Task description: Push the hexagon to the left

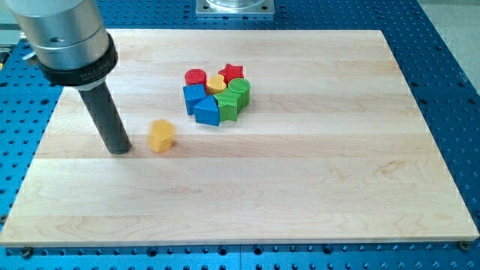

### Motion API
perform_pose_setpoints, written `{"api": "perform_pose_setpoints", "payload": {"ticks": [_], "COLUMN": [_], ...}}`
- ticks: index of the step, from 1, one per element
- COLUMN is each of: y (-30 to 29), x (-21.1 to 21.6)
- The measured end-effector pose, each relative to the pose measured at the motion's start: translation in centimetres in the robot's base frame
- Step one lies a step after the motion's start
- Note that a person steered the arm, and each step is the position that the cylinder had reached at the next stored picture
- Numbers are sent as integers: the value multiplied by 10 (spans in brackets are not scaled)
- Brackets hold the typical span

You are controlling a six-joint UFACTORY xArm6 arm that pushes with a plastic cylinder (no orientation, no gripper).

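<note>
A yellow hexagon block (160, 136) lies alone on the wooden board (300, 187), left of centre. My tip (119, 149) rests on the board just to the view's left of the hexagon, a small gap between them. The dark rod rises from there to the grey arm head at the view's top left.
A tight cluster of blocks sits up and to the right of the hexagon: a red cylinder (196, 77), a red star (232, 72), a yellow heart (216, 82), a blue cube (194, 96), a blue block (208, 111), a green cylinder (239, 90) and a green block (226, 106).
</note>
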State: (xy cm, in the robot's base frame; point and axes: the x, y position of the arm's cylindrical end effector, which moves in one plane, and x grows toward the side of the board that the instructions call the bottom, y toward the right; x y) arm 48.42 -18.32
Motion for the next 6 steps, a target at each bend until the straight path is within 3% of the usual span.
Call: {"api": "perform_pose_setpoints", "payload": {"ticks": [1,2,4,5,6], "y": [47,114,191,201,106], "x": [31,32,52,12,-15]}}
